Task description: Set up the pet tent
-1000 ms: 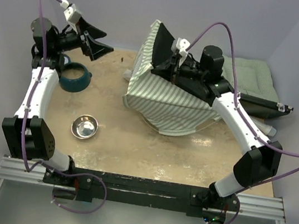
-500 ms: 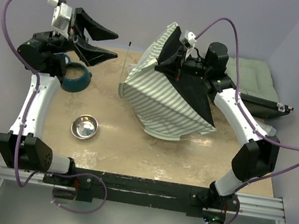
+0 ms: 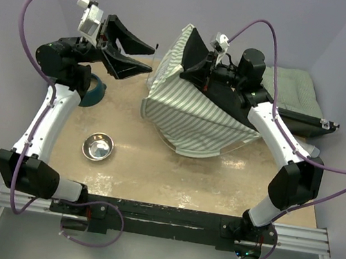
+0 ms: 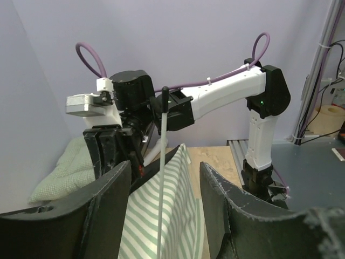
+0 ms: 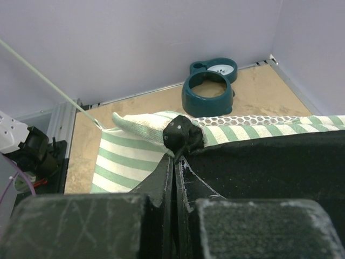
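Pet tent [image 3: 194, 116] sits mid-table toward 1 o'clock in the top view. It's half raised: the bottom hem is on the table [image 3: 154, 166] and the top corner hangs from the right arm.

Right gripper [image 5: 175, 155]: jaws pressed together, pinching the tent's top corner. A black lump sits right at the tips, can't tell if it's a pole cap or a fabric tab.

Left gripper [image 4: 165, 172]: up at 11 o'clock, jaws spread either side of the thin white pole [image 4: 161, 162]. No pad contact visible. The pole stands near upright off the tent's 9 o'clock edge, black tip on top.

Handling, my read:
- Light. One pinched corner carries most of it.
- Fabric is limp and sags where unsupported, so it won't hold shape until the poles are set.
- Pole is thin and springy. Expect bend and whip, and it may roll in flat pads.
- Mesh panel just behind the pinched corner looks snag-prone.

Where to grab:
- Pole: low, near where it leaves the fabric, for less flex. Centre it in the pads.
- Fabric: sewn hems and corners only. Avoid the mesh.
- Pull gently. A hard tug would likely drag the whole tent across the table.

Clutter:
- Teal bowl holder [image 5: 210, 89] at 10 o'clock, under the left arm.
- Steel bowl [image 3: 98, 146] at 8 o'clock.
- Green cushion [image 3: 290, 88] at 2 o'clock.

All but the cushion well apart from the tent.
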